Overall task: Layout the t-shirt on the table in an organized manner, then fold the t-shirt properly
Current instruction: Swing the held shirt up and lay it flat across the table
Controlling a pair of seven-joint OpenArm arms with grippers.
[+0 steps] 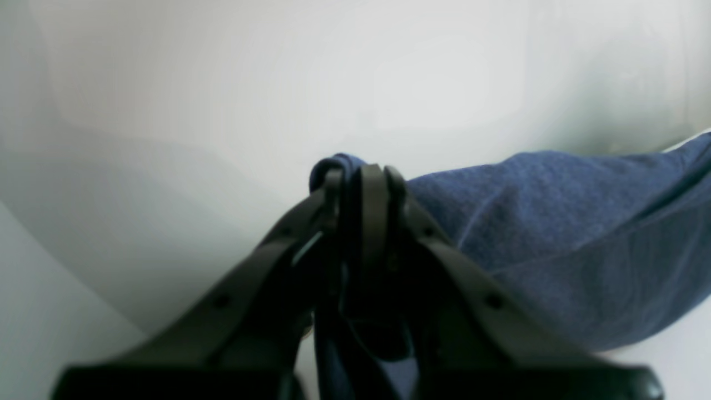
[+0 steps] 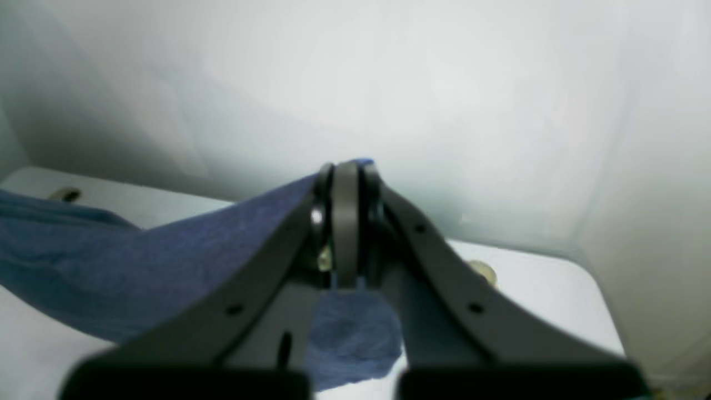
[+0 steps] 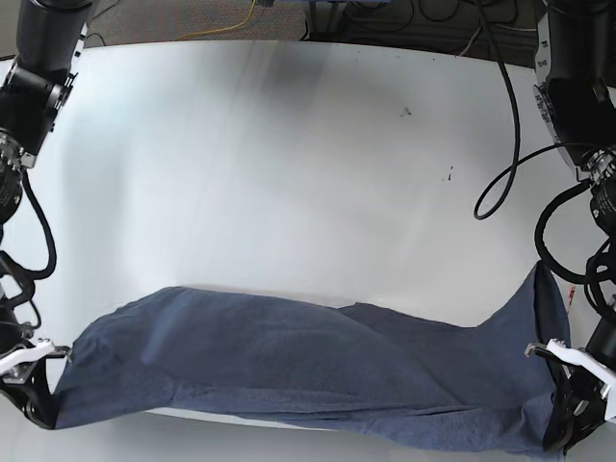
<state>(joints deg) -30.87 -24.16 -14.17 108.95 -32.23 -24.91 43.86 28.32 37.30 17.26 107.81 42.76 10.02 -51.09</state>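
Note:
The dark blue-grey t-shirt (image 3: 289, 356) is stretched into a long band along the near edge of the white table (image 3: 289, 173), plain side showing. At the right end of the band, my left gripper (image 3: 556, 428) is shut on a corner of the cloth. The left wrist view shows its fingertips (image 1: 361, 178) pinching a fold, with the t-shirt (image 1: 555, 233) trailing off to the right. At the band's left end, my right gripper (image 3: 48, 390) is shut on the other corner. The right wrist view shows its fingertips (image 2: 345, 172) clamped on the t-shirt (image 2: 139, 261), which runs off to the left.
A black cable loop (image 3: 510, 164) hangs from the arm at the right of the base view. Two round grommet holes (image 2: 65, 194) (image 2: 483, 272) sit in the table (image 2: 533, 289) along its near edge, one toward each end. A bit of red tape (image 3: 572, 296) shows by the right edge.

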